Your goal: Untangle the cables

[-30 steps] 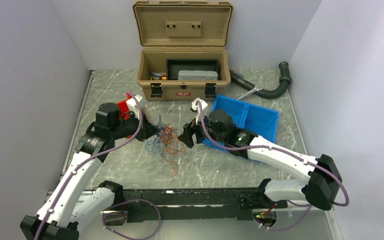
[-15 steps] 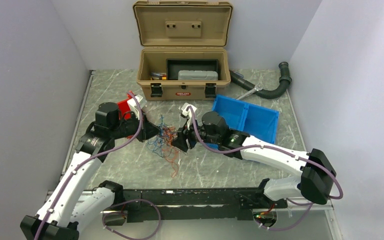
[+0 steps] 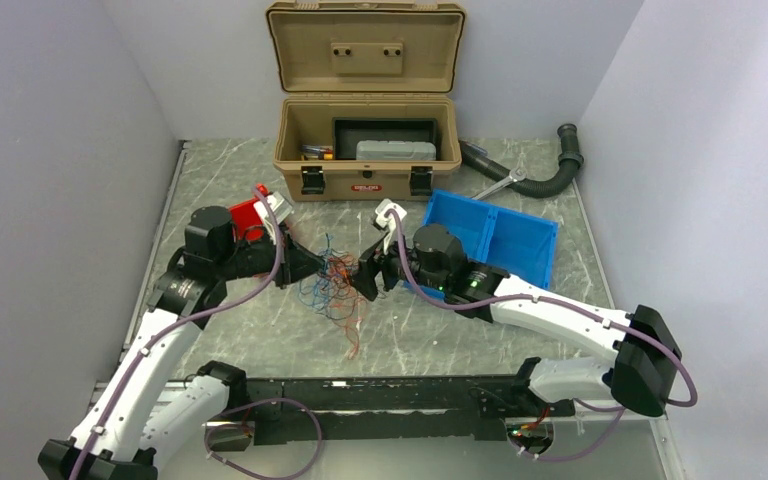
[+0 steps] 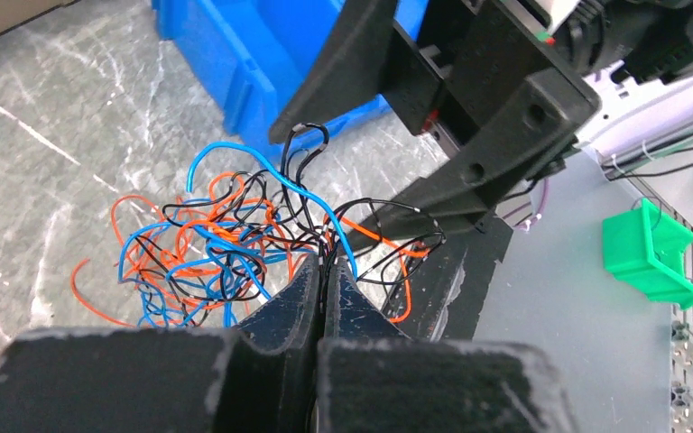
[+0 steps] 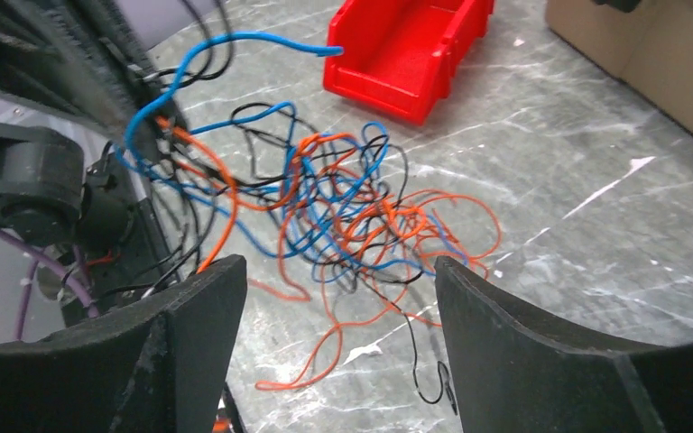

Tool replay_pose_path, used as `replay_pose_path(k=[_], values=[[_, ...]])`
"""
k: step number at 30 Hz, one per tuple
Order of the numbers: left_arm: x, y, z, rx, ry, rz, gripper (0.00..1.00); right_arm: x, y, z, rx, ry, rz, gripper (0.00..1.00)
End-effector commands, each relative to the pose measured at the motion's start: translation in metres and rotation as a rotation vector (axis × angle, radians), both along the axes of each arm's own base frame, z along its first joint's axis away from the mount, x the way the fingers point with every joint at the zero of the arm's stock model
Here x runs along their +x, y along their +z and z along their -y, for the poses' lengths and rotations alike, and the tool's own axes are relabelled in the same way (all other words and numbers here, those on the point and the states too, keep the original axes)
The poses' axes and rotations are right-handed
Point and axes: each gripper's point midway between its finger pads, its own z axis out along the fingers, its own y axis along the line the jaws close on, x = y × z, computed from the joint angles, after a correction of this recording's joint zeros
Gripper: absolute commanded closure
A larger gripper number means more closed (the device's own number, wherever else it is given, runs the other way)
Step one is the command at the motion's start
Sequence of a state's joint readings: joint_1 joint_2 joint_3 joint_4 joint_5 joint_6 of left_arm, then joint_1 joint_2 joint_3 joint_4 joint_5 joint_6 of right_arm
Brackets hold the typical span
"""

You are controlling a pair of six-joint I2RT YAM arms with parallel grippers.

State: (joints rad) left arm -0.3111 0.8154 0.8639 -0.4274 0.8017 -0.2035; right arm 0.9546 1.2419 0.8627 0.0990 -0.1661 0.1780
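While the top view looks down, the cables (image 3: 332,283) sit mid-table as a tangle drawn out far-to-near, with one orange strand trailing toward the near edge. Bare marble lies nearward. Toolbox (image 3: 365,165) at the far edge, blue bin (image 3: 500,235) right, red bin (image 3: 248,214) left.

Left wrist: left gripper (image 4: 323,272) pressed together, pinching black and blue strands.

Right wrist: right gripper (image 5: 338,271) spread wide, tangle lying ahead of its gap.
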Motion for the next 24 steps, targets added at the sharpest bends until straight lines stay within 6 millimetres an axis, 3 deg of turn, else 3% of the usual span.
replay_pose_path(k=[1, 7, 13, 18, 24], values=[[-0.017, 0.038, 0.007, -0.068, -0.122, 0.164, 1.0, 0.016, 0.014, 0.01, 0.015, -0.098, 0.059, 0.2], [-0.033, 0.056, 0.008, -0.116, -0.18, 0.258, 1.0, 0.021, 0.004, 0.018, 0.017, -0.115, 0.041, 0.14], [-0.04, 0.064, 0.014, -0.168, -0.244, 0.259, 1.0, 0.014, 0.004, 0.006, 0.044, -0.028, 0.023, 0.18], [-0.034, 0.06, 0.017, -0.179, -0.239, 0.215, 1.0, -0.005, 0.029, -0.009, 0.161, 0.105, 0.051, 0.19], [-0.028, 0.06, 0.018, -0.18, -0.224, 0.196, 1.0, -0.034, 0.038, -0.023, 0.178, 0.309, 0.058, 0.21]])
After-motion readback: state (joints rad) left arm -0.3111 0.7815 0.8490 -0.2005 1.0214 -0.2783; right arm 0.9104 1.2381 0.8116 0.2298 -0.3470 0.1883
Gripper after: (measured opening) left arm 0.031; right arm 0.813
